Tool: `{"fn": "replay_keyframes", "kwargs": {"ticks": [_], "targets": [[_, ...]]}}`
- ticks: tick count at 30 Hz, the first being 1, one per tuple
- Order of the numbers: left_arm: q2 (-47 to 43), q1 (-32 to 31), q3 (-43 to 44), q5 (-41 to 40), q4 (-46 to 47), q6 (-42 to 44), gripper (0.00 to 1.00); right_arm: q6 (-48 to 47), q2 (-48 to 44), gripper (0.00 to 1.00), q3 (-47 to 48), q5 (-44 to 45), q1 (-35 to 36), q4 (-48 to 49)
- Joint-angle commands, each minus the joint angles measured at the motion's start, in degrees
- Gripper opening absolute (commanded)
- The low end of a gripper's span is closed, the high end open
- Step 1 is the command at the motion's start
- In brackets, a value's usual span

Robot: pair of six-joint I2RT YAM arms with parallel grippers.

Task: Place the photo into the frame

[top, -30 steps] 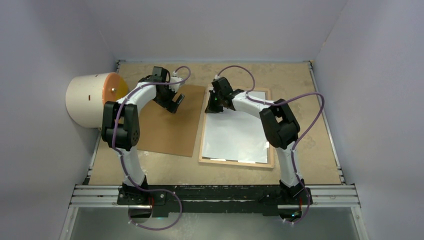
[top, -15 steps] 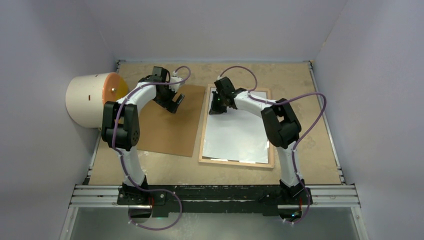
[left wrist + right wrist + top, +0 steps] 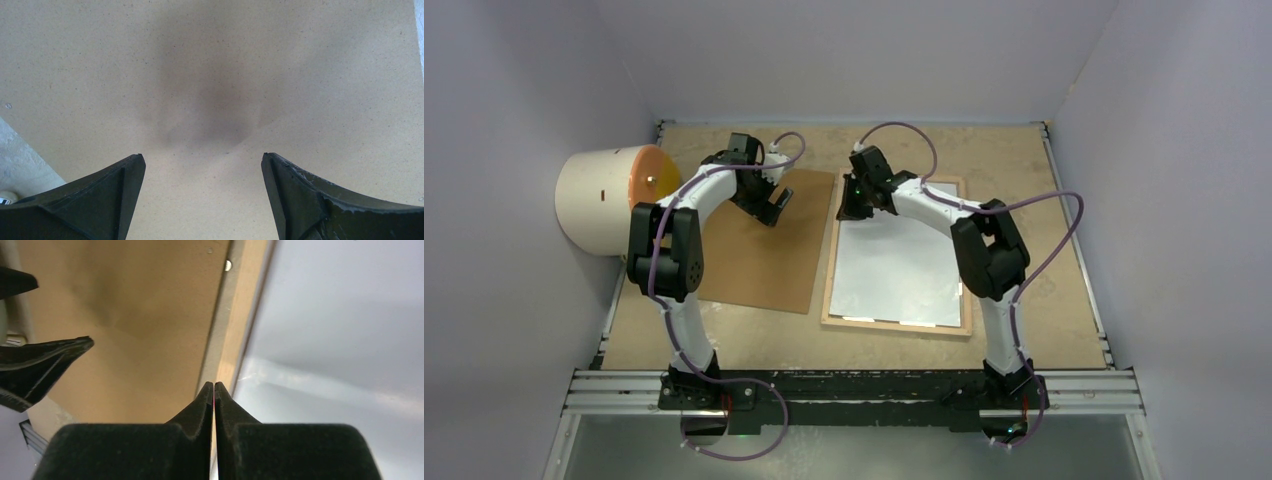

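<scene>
Photo, a large rectangular paper print w/ plain white back up (image 3: 894, 268), is lying inside the thin light-wood rectangular frame (image 3: 894, 326), long axis running near-to-far from the arm bases. R gripper (image 3: 214, 386), fingers pressing together on nothing, is sitting at the frame's far-left corner, w/ the photo's edge just to its right; contact unclear. L gripper (image 3: 202, 165), fingers spreading wide & empty, is hanging over the flat brown backing board (image 3: 759, 265) left of the frame. R arm is nearer the photo.

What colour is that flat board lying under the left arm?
The board is plain light brown, clearest in the top external view.
</scene>
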Motion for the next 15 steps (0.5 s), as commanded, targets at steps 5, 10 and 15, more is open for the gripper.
{"fn": "replay_keyframes", "kwargs": {"ticks": [5, 10, 15], "targets": [[-1.4, 0.4, 1.2, -0.2, 1.1, 0.7, 0.92, 1.9, -1.9, 0.29, 1.2, -0.6, 3.4, 2.4], [-0.2, 2.0, 1.8, -4.9, 2.4, 2.0, 0.93, 5.6, 1.4, 0.58, 5.0, 2.3, 7.4, 2.5], [0.9, 5.2, 4.8, -12.6, 4.0, 4.2, 0.94, 10.0, 2.9, 0.66, 4.4, 5.2, 9.0, 2.9]]}}
